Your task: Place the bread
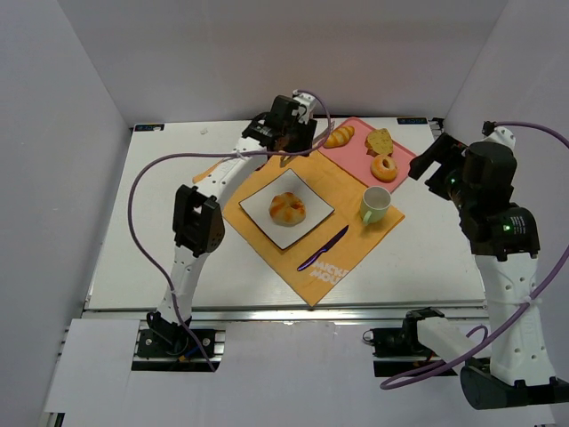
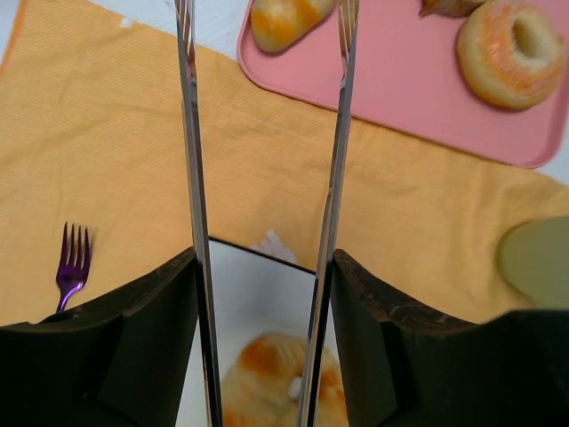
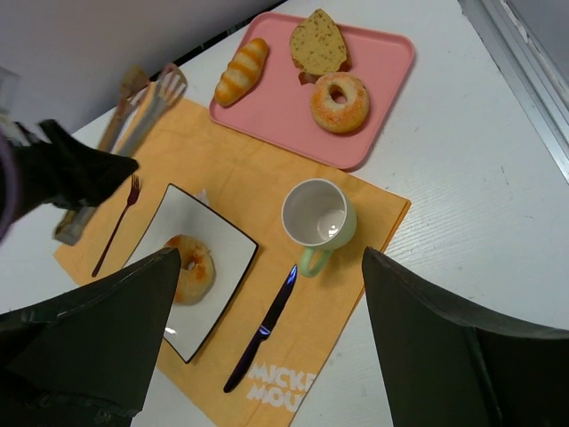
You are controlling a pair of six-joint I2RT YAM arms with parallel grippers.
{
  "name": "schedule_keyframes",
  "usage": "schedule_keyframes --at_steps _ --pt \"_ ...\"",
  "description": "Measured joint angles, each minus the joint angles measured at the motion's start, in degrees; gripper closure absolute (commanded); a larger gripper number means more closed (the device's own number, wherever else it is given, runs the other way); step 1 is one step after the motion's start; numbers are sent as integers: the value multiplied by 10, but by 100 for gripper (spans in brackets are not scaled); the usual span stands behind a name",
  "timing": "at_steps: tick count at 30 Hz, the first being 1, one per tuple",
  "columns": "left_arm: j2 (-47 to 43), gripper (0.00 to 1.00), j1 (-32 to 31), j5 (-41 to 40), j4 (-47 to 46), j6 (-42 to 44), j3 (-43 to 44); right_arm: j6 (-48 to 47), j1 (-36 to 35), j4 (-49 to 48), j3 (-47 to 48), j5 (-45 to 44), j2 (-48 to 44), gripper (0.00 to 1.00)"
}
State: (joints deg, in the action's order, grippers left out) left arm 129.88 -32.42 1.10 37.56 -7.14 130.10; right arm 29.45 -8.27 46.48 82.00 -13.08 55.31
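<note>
The bread [image 1: 287, 208] is being supported by the plate [image 1: 258, 216] at the centre of the mat [image 1: 342, 189], but the placing looks unfinished. At the plate's 12 o'clock, the tongs [image 2: 189, 160] are being gripped by the left gripper [image 2: 264, 262]. They are parted and empty, probably to take the roll on the pink tray. At 3 o'clock the right gripper [image 3: 268, 253] is being held wide and empty.

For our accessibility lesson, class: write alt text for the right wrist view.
A bun sits on a white square plate on an orange placemat, between a purple fork and purple knife; beyond a green mug, a pink tray holds three more breads.
</note>
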Motion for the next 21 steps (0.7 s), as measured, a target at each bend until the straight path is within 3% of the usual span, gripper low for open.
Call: schedule_keyframes --at_steps 13,21 --pt "47 26 0 41 -176 87 -38 -15 0 -8 -4 -3 -33 11" --pt "93 26 0 64 -219 98 -26 -8 0 -22 -23 -3 -36 12"
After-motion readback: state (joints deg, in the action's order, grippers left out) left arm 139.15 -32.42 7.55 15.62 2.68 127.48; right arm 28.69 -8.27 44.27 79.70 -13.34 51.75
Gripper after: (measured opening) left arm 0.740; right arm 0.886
